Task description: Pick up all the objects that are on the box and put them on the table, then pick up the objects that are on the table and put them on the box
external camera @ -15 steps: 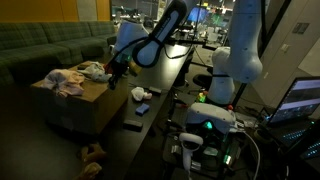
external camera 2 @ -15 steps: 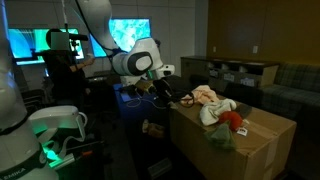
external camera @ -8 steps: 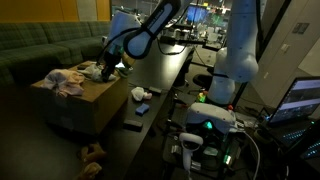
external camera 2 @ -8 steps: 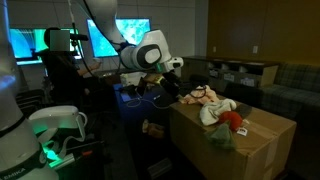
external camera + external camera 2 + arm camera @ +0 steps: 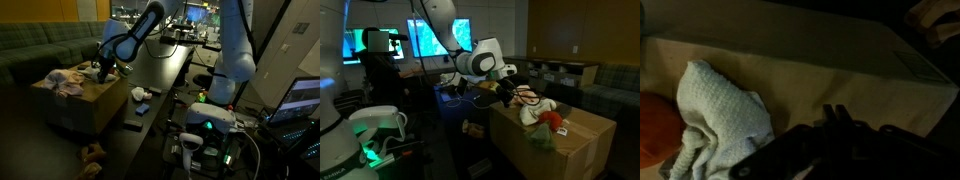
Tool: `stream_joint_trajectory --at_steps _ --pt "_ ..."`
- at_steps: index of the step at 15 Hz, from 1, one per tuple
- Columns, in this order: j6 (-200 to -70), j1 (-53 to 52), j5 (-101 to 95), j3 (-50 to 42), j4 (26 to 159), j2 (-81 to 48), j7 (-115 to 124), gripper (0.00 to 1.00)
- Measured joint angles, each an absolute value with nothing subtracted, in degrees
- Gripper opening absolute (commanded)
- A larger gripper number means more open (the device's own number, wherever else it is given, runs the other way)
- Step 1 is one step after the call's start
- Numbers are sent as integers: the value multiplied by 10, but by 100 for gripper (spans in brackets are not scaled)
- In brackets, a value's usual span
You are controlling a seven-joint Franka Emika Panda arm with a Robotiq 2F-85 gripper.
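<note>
The hand (image 5: 103,70), shut with nothing visibly held, has shifted along the tabletop-side edge of the large tan cardboard box (image 5: 95,105). It hangs beside the white-grey waffle cloth (image 5: 720,110), and the box looks yet to be cleared.

No text, label or number is legible anywhere.
</note>
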State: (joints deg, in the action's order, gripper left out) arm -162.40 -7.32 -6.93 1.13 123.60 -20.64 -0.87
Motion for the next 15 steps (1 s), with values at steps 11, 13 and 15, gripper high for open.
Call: stream_joint_trajectory --at_steps 11,13,15 --pt "-1620 -62 -69 9 1158 -274 -10 48" --pt "-1620 -62 -69 6 1153 -275 -10 62" --pt "-1620 -62 -69 3 1148 -275 -10 77"
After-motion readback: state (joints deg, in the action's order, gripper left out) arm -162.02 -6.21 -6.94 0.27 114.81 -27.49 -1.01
